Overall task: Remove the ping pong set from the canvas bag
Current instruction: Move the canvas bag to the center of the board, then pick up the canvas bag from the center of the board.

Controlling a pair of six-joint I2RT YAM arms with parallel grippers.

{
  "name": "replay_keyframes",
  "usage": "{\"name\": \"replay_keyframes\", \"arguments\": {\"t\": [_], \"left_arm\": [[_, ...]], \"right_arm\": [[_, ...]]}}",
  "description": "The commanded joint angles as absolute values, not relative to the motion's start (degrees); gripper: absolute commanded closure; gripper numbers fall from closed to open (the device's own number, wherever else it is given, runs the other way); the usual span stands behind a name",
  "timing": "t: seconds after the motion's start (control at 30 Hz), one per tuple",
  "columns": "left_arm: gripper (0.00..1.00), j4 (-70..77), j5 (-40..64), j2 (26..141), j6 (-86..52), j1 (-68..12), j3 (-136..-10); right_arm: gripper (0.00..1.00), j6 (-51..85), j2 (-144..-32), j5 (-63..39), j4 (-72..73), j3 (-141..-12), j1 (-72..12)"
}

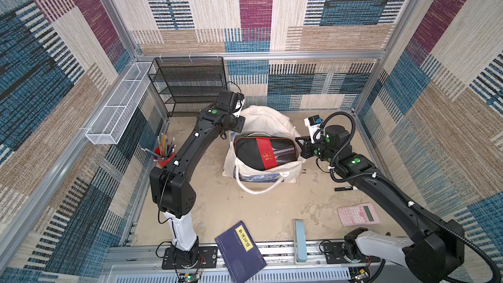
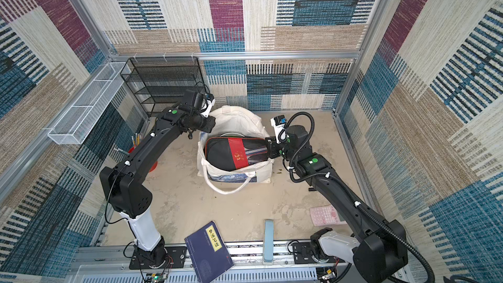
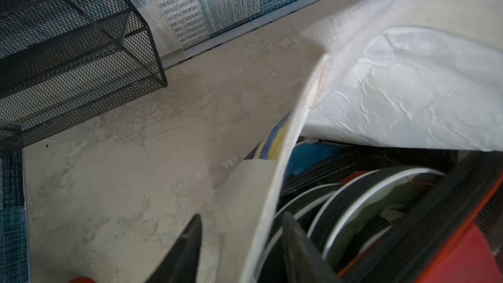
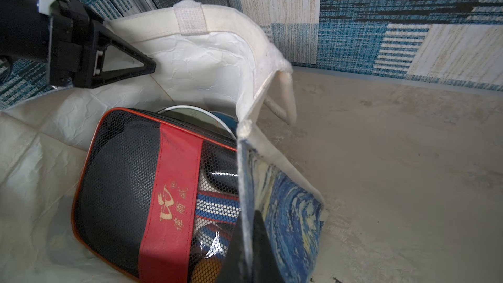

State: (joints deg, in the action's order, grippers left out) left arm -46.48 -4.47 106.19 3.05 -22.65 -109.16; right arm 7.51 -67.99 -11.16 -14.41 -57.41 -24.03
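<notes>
- Your bag stands open in the middle of the bench. It is soft cream canvas with a crinkled white lining and a swirling blue print on the near wall. It has two webbing loop handles, one flopped onto the bench.
- One case lies flat on top inside the bag's mouth. It is oblong with rounded corners, in black mesh with red piping and one red band bearing gold characters.
- Beneath it you can see rounded covers edged in white piping (at least two rims in the left wrist view, plus a patch of blue). None is out of the bag.
- Your left end effector stands narrowly apart, straddling the bag's rim. One finger is outside and one inside, and neither presses the cloth.
- Your right end effector is pinched onto the printed wall at the opposite rim.
- Elsewhere there is one pink calculator, one navy book, one black marker, one red cup of pencils, one black mesh rack and one white wire basket.
</notes>
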Motion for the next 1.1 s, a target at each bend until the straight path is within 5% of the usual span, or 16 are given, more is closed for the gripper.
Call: {"name": "replay_keyframes", "arguments": {"t": [0.0,0.23,0.43,0.53,0.73,1.07], "left_arm": [[0.98,-47.20,-5.59,107.43,4.51,-22.41,-110.20],[1.00,-44.82,-0.44,103.80,5.75,-22.37,-109.74],[1.00,-27.87,2.11,89.97,8.89,-22.39,-95.33],[1.00,-20.77,3.93,85.03,9.70,-22.32,-89.25],[1.00,-14.07,8.11,82.14,10.42,-22.12,-83.76],[1.00,-12.66,14.37,87.31,6.98,-21.06,-87.42]], "right_arm": [[1.00,5.46,-68.01,-13.43,-15.24,-57.92,-24.18],[0.97,0.04,-67.87,-11.15,-18.08,-61.33,-24.15],[0.24,-10.23,-70.69,-13.26,-22.01,-70.96,-24.18],[0.01,-14.85,-73.24,-19.00,-24.44,-76.27,-24.26],[0.01,-20.65,-78.62,-33.18,-30.32,-84.09,-26.75],[0.01,-23.96,-86.81,-35.34,-35.32,-86.42,-32.96]]}}
